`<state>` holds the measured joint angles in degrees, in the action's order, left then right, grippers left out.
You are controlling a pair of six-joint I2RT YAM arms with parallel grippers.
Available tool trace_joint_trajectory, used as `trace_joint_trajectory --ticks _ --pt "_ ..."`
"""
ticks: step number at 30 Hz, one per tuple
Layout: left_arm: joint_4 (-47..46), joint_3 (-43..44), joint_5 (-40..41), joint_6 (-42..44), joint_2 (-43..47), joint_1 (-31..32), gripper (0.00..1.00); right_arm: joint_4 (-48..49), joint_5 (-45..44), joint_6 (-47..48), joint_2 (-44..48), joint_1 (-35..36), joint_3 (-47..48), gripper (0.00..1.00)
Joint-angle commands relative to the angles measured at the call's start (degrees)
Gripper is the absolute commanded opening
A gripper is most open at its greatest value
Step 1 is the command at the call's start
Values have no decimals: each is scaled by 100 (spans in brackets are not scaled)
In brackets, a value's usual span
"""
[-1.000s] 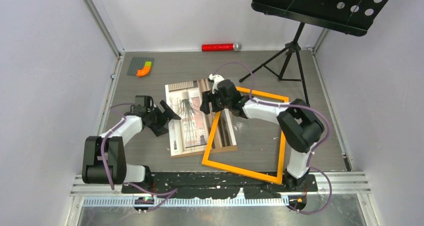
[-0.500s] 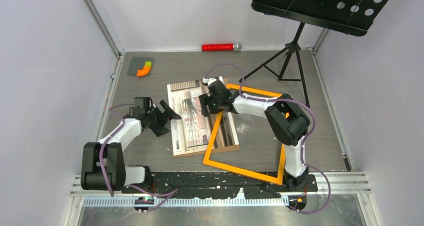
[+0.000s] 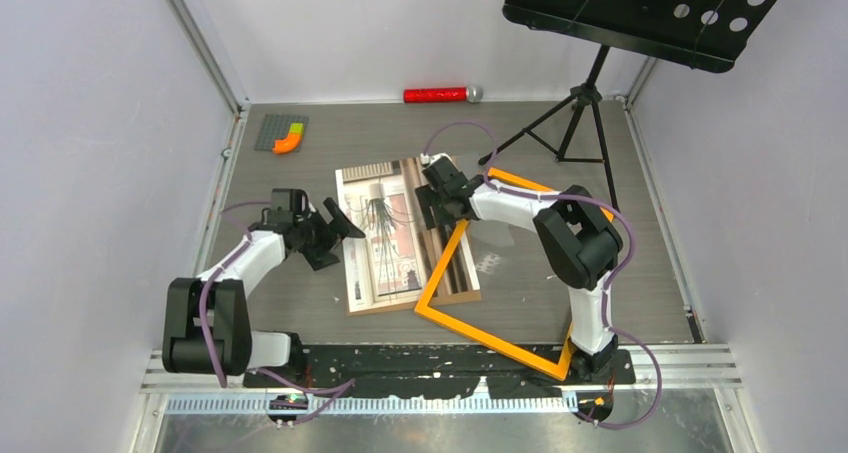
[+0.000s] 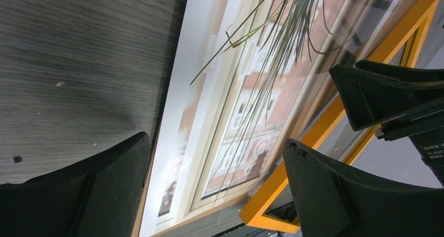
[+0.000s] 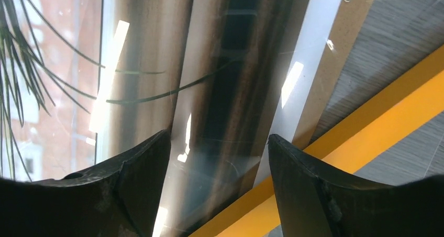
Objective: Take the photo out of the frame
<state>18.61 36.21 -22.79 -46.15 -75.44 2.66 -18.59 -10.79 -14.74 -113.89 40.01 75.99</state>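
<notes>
Two hands, both wide open: left hand (image 3: 335, 241) beside the photo (image 3: 385, 243), right hand (image 3: 432, 205) over it, frame (image 3: 438, 273) alongside. Separating looks half done; next, pinch the photo's edge.

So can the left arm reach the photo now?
Probably yes: its open fingers sit right at the photo's bare left edge, and the frame only overlaps the right side.

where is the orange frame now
In the top view the orange frame lies skewed right of centre, its left rail across the right edge of the photo, near the right gripper.
</notes>
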Motion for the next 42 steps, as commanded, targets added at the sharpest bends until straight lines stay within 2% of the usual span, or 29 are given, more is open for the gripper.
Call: trace_joint_trajectory --ticks 1,2,4,7,13,19,25,33,36,39,42 --pt "-31 396 -44 155 -278 34 96 -487 1059 46 -239 -98 -172 71" --pt "-7 477 7 204 -383 38 96 -281 1590 -98 -296 -89 -180 71" --pt "3 626 87 246 -604 41 96 -236 1759 -186 -430 8 -95 70" --pt "-102 817 -69 271 -961 34 94 -428 1680 -162 -606 90 103 69" --pt "-1033 758 -692 -79 -1160 43 93 -473 1616 -198 -673 87 69 69" --pt "-1402 910 -1269 -227 -1503 45 91 -505 1507 -200 -683 85 88 69" --pt "-1770 607 -1374 -397 -880 59 90 -559 1373 -195 -722 78 94 68" --pt "-3842 -189 -2438 -1581 -367 80 87 -552 1208 -226 -622 63 -8 68" --pt "-3702 -230 -2323 -1511 -267 104 87 -522 1200 -239 -608 59 -70 68" --pt "-4213 -266 -2578 -1788 -253 104 85 -493 1183 -239 -594 58 -121 68" --pt "-3762 -125 -2439 -1525 -74 108 85 -482 1146 -249 -589 63 -148 68"
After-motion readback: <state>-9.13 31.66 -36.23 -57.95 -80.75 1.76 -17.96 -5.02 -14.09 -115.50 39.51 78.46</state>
